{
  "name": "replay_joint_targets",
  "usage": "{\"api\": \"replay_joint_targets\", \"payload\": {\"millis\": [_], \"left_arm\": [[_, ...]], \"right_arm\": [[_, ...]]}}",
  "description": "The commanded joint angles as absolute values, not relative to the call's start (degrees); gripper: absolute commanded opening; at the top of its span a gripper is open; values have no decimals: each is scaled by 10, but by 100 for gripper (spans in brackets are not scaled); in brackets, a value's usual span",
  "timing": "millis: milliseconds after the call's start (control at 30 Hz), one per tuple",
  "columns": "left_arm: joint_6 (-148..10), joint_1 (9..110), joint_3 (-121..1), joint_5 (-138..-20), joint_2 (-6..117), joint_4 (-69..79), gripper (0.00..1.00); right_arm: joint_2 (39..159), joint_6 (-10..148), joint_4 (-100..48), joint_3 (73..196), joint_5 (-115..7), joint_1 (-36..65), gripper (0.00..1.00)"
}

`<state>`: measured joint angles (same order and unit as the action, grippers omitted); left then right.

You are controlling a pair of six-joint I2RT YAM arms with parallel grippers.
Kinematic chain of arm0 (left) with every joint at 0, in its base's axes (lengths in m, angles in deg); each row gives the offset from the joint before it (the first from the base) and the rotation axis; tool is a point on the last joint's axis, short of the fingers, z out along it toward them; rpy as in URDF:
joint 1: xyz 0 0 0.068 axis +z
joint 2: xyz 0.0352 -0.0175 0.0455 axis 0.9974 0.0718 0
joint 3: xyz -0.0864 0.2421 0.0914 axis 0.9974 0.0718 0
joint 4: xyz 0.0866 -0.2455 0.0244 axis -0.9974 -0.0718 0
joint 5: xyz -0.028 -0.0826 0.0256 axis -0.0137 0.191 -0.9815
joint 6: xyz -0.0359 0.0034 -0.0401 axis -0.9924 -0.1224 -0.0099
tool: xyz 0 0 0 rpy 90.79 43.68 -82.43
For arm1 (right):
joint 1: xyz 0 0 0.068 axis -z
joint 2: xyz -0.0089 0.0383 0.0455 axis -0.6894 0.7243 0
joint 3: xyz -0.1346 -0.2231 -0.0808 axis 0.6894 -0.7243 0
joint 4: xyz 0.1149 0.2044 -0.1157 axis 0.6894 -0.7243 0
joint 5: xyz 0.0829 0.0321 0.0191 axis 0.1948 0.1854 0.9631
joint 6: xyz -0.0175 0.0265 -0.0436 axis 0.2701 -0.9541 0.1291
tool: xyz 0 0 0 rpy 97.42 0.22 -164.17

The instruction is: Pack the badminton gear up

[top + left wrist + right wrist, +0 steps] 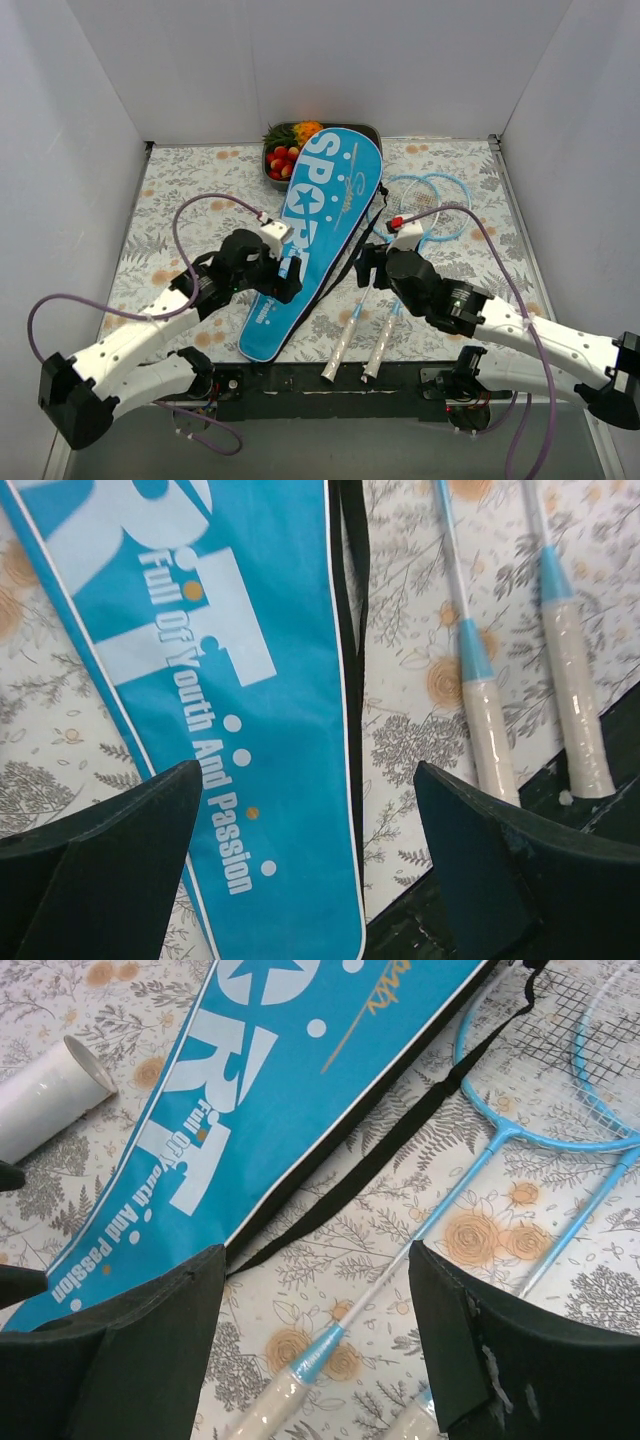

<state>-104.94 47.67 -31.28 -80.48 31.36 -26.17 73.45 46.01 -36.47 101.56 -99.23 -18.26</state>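
The long blue "SPORT" bag point(322, 215) lies diagonally across the middle of the flowered table. Two light-blue rackets point(432, 208) lie side by side to its right, their white handles point(340, 355) pointing at the near edge. My left gripper point(286, 276) hovers open over the bag's narrow end point(250, 680), holding nothing. My right gripper point(368, 266) is open above the racket shafts point(470, 1175), nothing between its fingers. The white shuttlecock tube point(45, 1095) lies left of the bag in the right wrist view; in the top view I cannot make it out.
A grey tray point(268, 178) of colourful fruit sits at the back, partly under the bag's wide end. The bag's black strap point(400, 1140) trails on the table between bag and rackets. White walls enclose three sides. A black base plate point(300, 380) runs along the near edge.
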Motion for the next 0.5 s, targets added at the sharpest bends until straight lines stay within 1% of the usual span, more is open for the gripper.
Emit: {"api": "replay_joint_targets", "payload": {"millis": [0, 167, 200, 300, 467], "left_arm": [[-1059, 399, -341, -911, 390, -273, 88], [-1099, 329, -337, -997, 457, -276, 88], [-1109, 295, -336, -1010, 478, -277, 88], [-1141, 248, -347, -1068, 517, -291, 87], [-1186, 228, -363, -1143, 559, -326, 84]], "right_arm": [[663, 450, -440, 985, -989, -182, 80], [645, 439, -512, 990, -953, -182, 79], [641, 437, -519, 989, -948, -182, 79], [623, 428, -533, 973, -923, -182, 78], [583, 421, -524, 943, -904, -182, 78]]}}
